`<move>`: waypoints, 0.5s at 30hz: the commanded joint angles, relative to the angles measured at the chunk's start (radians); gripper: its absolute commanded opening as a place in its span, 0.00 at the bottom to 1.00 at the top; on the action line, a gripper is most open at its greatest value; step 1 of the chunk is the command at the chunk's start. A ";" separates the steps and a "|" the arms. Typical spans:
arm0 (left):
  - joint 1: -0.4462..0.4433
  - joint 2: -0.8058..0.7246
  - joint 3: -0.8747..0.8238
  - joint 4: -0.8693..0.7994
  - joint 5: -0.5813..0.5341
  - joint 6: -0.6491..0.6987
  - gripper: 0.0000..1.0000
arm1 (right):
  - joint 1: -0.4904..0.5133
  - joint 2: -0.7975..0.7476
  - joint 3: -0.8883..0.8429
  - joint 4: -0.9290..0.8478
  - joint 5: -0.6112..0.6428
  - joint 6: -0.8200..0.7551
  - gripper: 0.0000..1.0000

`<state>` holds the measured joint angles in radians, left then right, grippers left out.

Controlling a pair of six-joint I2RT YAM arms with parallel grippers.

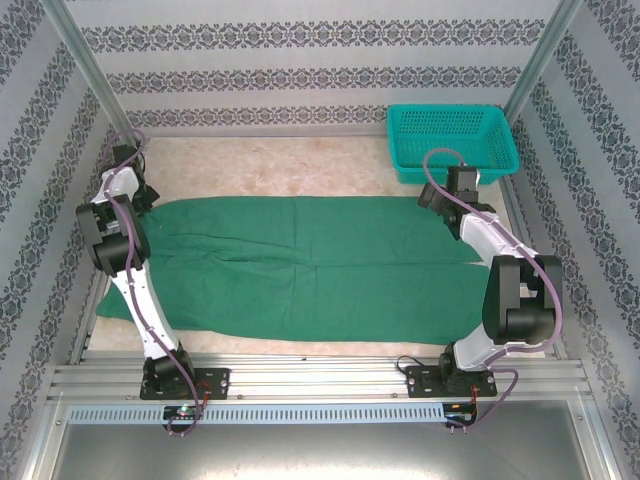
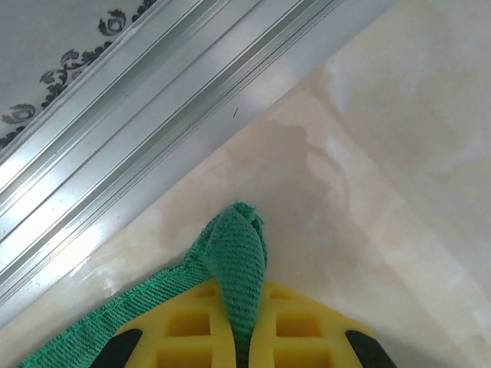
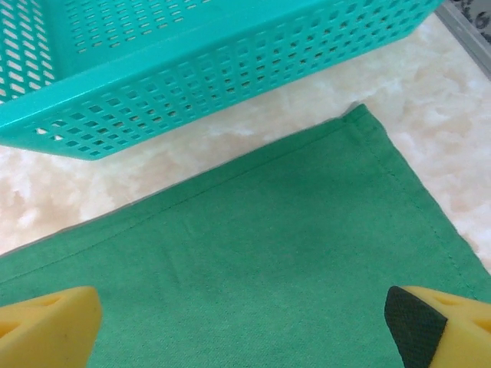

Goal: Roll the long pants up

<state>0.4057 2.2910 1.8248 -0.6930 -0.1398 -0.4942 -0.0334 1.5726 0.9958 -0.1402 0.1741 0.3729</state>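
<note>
The long pants [image 1: 310, 265] lie flat across the table, dark green, stretching from the left arm to the right arm. My left gripper [image 1: 141, 197] is at their far left corner. In the left wrist view its yellow fingers [image 2: 192, 330] are shut on a pinched fold of the pants' edge [image 2: 244, 253], lifted just off the tabletop. My right gripper [image 1: 432, 196] hovers over the pants' far right corner [image 3: 360, 123]. It stands open, its yellow fingertips [image 3: 46, 326] wide apart above flat green cloth [image 3: 245, 253].
A teal mesh basket [image 1: 450, 140] stands at the back right, close beyond the right gripper and the pants' edge [image 3: 192, 69]. An aluminium rail [image 2: 138, 115] runs along the table's left side near the left gripper. Bare marbled tabletop [image 1: 270, 165] lies behind the pants.
</note>
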 commanded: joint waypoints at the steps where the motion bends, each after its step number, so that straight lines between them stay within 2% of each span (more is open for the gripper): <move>1: -0.005 -0.049 -0.087 -0.010 -0.017 0.011 0.00 | -0.021 0.028 0.052 -0.098 0.141 0.060 0.98; 3: -0.004 -0.074 -0.131 0.012 -0.006 0.020 0.00 | -0.071 0.062 0.088 -0.185 0.172 0.134 0.98; 8: -0.005 -0.119 -0.211 0.070 0.021 0.034 0.00 | -0.209 0.149 0.139 -0.224 0.017 0.234 0.97; 15: -0.006 -0.103 -0.209 0.089 0.071 0.046 0.00 | -0.245 0.340 0.327 -0.313 -0.025 0.223 0.90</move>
<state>0.4057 2.1849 1.6375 -0.5953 -0.1211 -0.4740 -0.2874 1.8694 1.2533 -0.3927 0.1810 0.5812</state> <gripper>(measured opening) 0.080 0.902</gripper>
